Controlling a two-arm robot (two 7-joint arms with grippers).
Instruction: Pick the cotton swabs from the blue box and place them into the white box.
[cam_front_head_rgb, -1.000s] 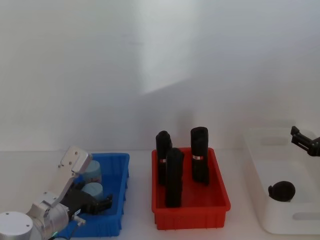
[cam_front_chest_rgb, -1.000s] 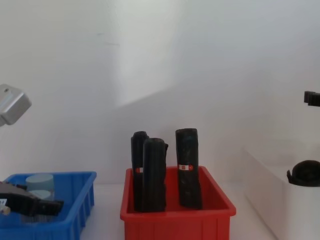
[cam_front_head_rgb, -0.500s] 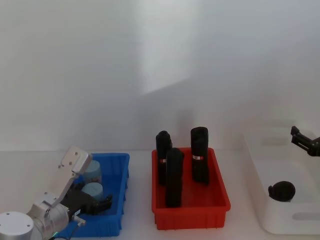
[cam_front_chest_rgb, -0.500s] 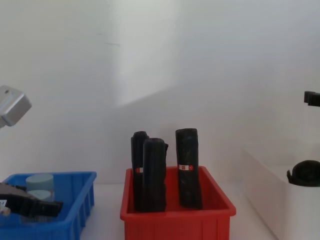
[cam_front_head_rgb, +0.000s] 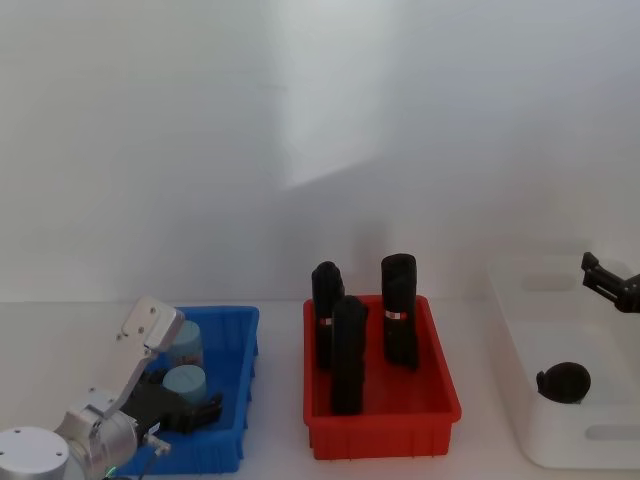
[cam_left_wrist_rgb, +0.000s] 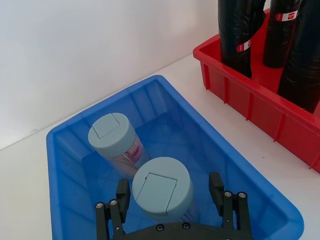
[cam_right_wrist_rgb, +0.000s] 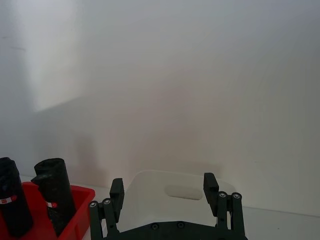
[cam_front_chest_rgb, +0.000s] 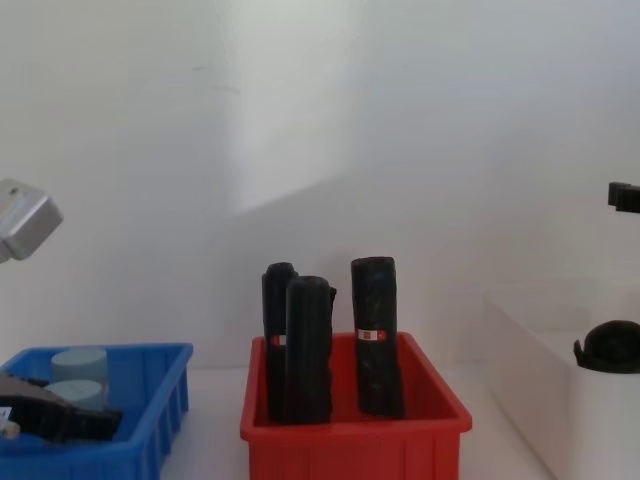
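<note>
Two cotton swabs tubs with pale blue-grey caps stand in the blue box at the front left. The nearer tub sits between the fingers of my left gripper, which is open and reaches down into the box; a small gap shows beside one finger. The farther tub leans just behind it. In the head view the left gripper straddles the front tub. My right gripper hangs open and empty above the white box at the far right.
A red bin with three upright black rolls stands between the two boxes. Another black roll lies inside the white box. A white wall closes the back of the table.
My left gripper has sunk slightly lower into the blue box, around the nearer tub. The right arm has not moved.
</note>
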